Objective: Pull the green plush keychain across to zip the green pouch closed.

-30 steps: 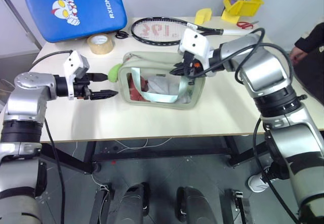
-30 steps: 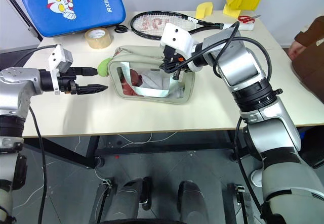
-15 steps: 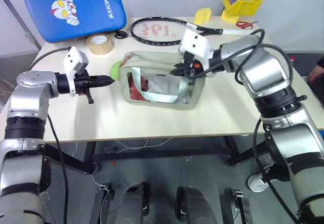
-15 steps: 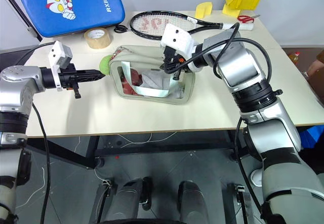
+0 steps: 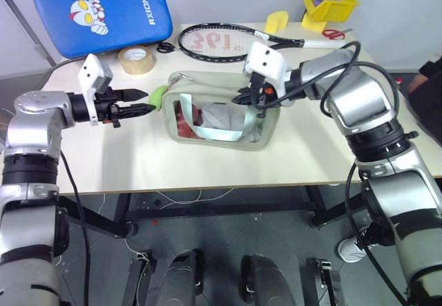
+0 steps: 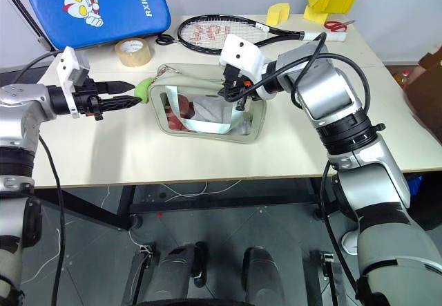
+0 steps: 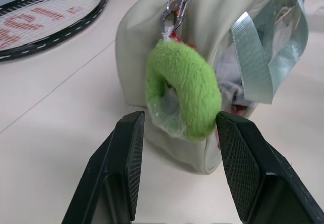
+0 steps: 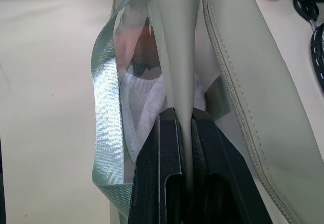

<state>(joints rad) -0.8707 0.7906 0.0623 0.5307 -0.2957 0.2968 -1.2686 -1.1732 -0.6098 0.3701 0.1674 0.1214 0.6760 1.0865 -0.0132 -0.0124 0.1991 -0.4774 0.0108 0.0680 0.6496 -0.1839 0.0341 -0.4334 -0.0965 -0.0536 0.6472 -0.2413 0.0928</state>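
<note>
Pouch [image 5: 221, 116] standing upright mid-bench [image 5: 207, 168], its clear window and mint strap [image 5: 210, 130] facing the robot. The keychain [image 7: 185, 90] hangs by a metal clip [image 7: 174, 4] from the pouch's left end. Left claw [image 5: 145, 103], fingers spread, points level at that end; in the wrist view the keychain sits between the two pads [image 7: 129, 158], with the left one clear of it and contact at the right one not resolvable. Right claw [image 5: 243, 99], fingers pressed together, pinches the pouch's top edge near its right end, beside the zipper [image 8: 228, 82]. Behind the pouch lie a tape roll [image 5: 137, 60], a racket [image 5: 221, 41] and a blue pad [image 5: 103, 12]; a yellow bin [image 5: 331, 7] and scissors [image 5: 337, 34] occupy the far right corner. No open benchtop separates the left claw from the keychain.
</note>
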